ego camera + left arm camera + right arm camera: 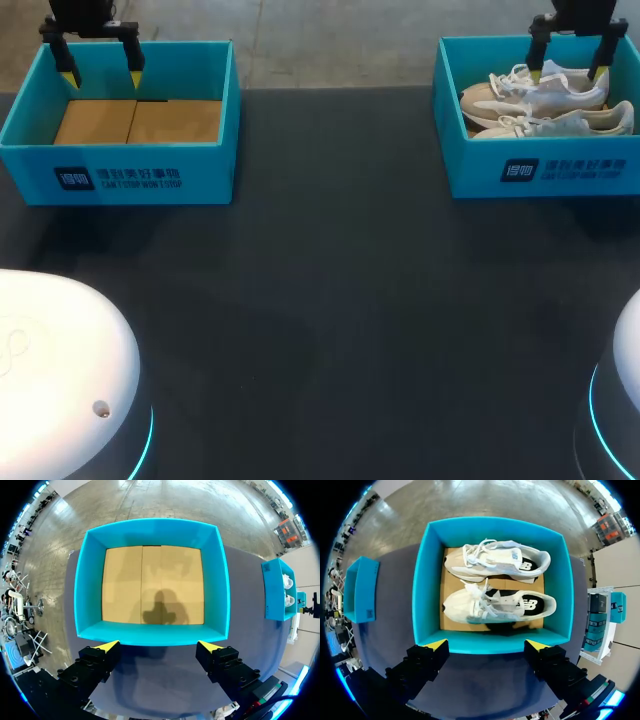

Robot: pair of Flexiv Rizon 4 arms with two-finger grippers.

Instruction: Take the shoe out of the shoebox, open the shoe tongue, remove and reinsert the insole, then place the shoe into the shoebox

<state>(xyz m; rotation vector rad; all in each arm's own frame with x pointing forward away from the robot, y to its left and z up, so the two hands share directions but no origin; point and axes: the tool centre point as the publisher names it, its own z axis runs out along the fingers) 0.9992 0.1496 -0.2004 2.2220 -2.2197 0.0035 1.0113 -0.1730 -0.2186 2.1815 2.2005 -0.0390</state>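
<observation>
Teal shoebox (pixel 540 172) holds the pair | nearer shoe (pixel 497 605) lies lengthwise along the box's front wall | right gripper (pixel 567 72) above the box, spread wide, empty, closest | left gripper (pixel 101 75) far from the box, wide, empty

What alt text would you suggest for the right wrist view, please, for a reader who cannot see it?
An open turquoise shoebox on a dark table holds a white lace-up sneaker beside its matching sneaker, on a brown cardboard floor. The right hand, open, is above the box's near wall, touching nothing.
</observation>
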